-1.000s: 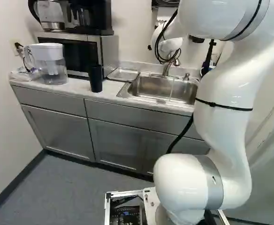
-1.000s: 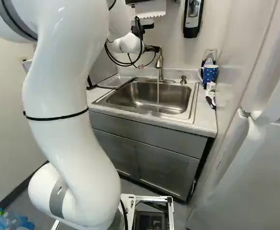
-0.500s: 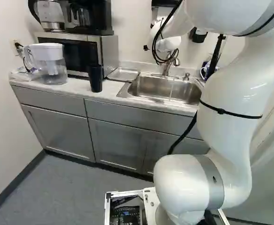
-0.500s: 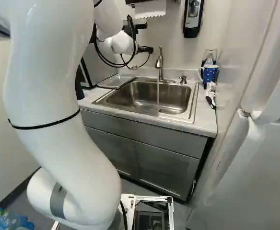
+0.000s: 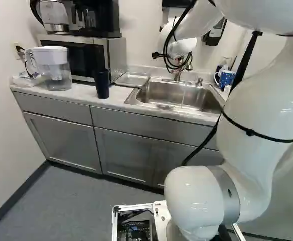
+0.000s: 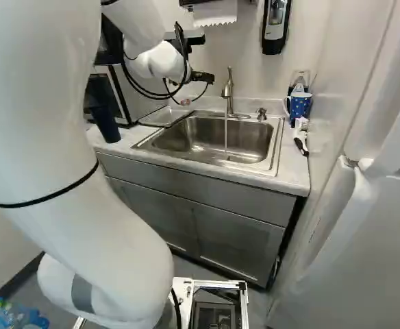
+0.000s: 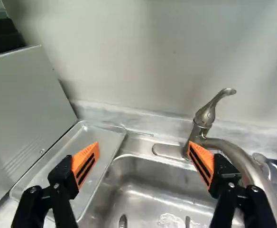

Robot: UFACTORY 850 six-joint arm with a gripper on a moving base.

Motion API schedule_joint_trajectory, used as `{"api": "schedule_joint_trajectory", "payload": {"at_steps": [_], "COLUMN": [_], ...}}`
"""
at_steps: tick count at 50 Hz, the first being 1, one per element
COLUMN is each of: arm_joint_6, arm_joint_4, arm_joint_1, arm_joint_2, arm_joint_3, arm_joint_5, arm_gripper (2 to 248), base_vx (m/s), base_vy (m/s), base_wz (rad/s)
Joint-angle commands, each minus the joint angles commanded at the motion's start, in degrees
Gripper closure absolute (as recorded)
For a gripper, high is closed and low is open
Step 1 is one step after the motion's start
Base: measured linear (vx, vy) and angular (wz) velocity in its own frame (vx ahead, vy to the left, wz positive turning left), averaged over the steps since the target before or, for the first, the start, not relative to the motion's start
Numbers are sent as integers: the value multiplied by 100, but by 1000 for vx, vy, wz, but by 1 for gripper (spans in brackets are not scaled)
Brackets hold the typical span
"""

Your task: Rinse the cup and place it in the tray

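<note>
Above rear of sink [image 6: 186,137]: claw [image 7: 143,145] spread wide, empty; tap [image 6: 228,92] running. Dark cup [image 5: 102,84], prob. target, on worktop [image 5: 84,93] L of sink; tray [image 5: 130,79] beside sink, same side. Fetching cup: clear tap, approach level, centre before closing.

A kitchen corner, with metal sink [image 6: 210,140], running faucet [image 6: 228,96], microwave [image 5: 116,55] and grey cabinets [image 5: 124,150].

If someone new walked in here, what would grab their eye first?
Probably the big white arm, rising at the right of the left base view. Next, the open gripper with orange pads in the wrist view, and water running from the faucet into the sink.
</note>
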Motion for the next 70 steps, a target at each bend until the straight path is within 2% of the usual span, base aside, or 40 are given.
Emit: {"api": "schedule_joint_trajectory", "payload": {"at_steps": [27, 44, 70], "arm_joint_6": [0, 0, 0], "arm_joint_4": [0, 0, 0], "arm_joint_1": [-48, -225, -641], "arm_joint_2": [829, 1279, 1833], "arm_joint_3": [817, 1234, 1722], "arm_joint_5": [-1010, -1662, -1662], "arm_gripper": [3, 3, 3], "base_vx": [0, 0, 0], "base_vy": [0, 0, 0], "base_wz": [0, 0, 0]}}
